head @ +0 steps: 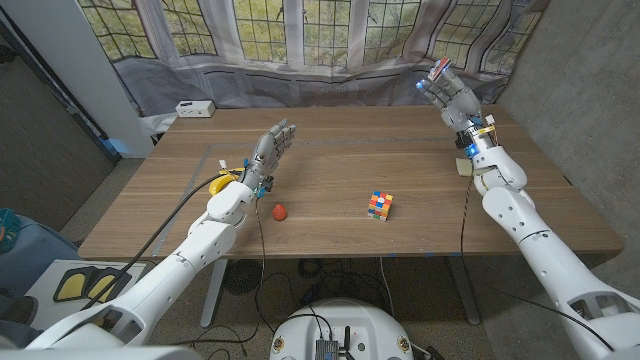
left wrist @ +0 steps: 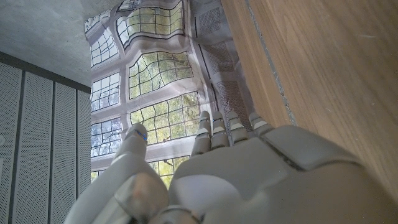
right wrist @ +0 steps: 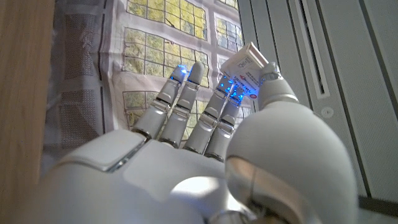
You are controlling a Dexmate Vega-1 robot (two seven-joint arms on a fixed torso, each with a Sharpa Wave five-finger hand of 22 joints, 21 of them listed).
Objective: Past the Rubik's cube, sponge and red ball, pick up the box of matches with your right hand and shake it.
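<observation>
- Right hand point(head: 447, 88) is up in the air beyond the table's far right corner, and the matchbox point(head: 440, 67) is pinched at its fingertips, thumb on one side, fingers on the other
- From the right wrist view the box point(right wrist: 247, 68) sits right at the tips, between the thumb and the nearest fingers point(right wrist: 231, 99), poking out past them with its white end outermost; the remaining fingers stand straight alongside, lit blue at the tips
- The long axis of the box looks to run roughly across the fingers, at the tips, so a shake would swing it like the end of a short lever; the hold looks like a fingertip pinch, not a full wrap, so I judge a hard shake could let it slip
- The box is clear of the table point(head: 400, 215), well above and beyond the cube point(head: 379, 205); pick-up looks done, shaking is the step in hand
- The cube sits near the table's front edge, well this side of the right hand; the red ball point(head: 280, 211) lies to the cube's left, just beside the left wrist
- A yellow thing point(head: 222, 184) shows just left of the left wrist; whether it is the sponge I can't tell
- Left hand point(head: 273, 147) is held level above the table, left of the cube, fingers straight and close together, holding nothing; it is the farther hand from the box
</observation>
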